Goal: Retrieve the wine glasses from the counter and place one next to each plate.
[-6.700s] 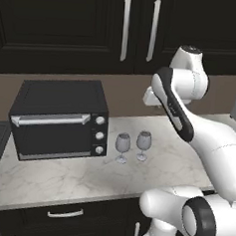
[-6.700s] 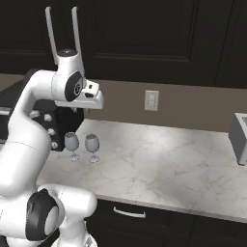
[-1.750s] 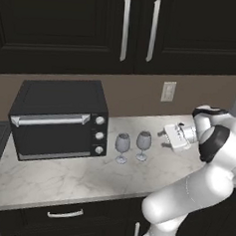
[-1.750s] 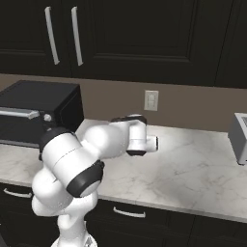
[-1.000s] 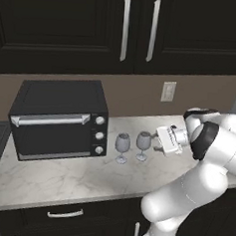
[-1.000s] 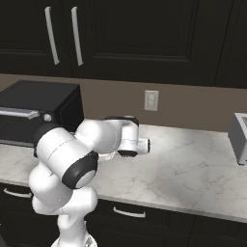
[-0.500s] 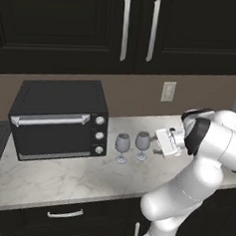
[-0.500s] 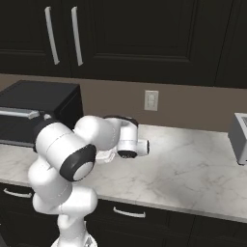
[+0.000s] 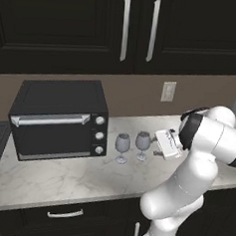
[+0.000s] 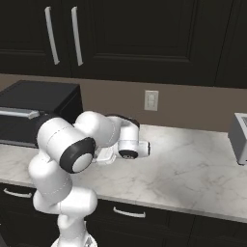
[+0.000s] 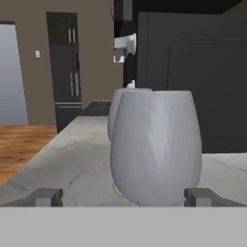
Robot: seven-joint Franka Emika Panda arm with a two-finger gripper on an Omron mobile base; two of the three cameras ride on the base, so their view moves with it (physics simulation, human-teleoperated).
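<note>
Two wine glasses are shown standing upright side by side on the marbled surface (image 9: 66,179), just right of a black toaster oven (image 9: 60,118). In the left base view the left wine glass (image 9: 122,146) and the right wine glass (image 9: 142,144) are seen close together; whether their bowls touch cannot be told. The end effector (image 9: 155,144) is held level with the right glass and just to its right, at bowl height; its fingers are largely hidden behind the white hand body, so their spread cannot be read from this view.

In the hand view the two dark fingertips (image 11: 47,197) are seen set wide apart at the bottom, one on either side of the near glass bowl (image 11: 155,147), with a gap seen only on the left; nothing is pinched. The stem and foot of this glass are cut off at the lower edge. The second glass (image 11: 119,116) is mostly hidden behind the first, with only part of its bowl visible at the left.

In the right base view the glasses are blocked by the arm's own links, and the end effector can be partly made out. A toaster (image 10: 240,139) is cut off at the right edge, and a wall socket (image 10: 151,100) is seen above the surface.
</note>
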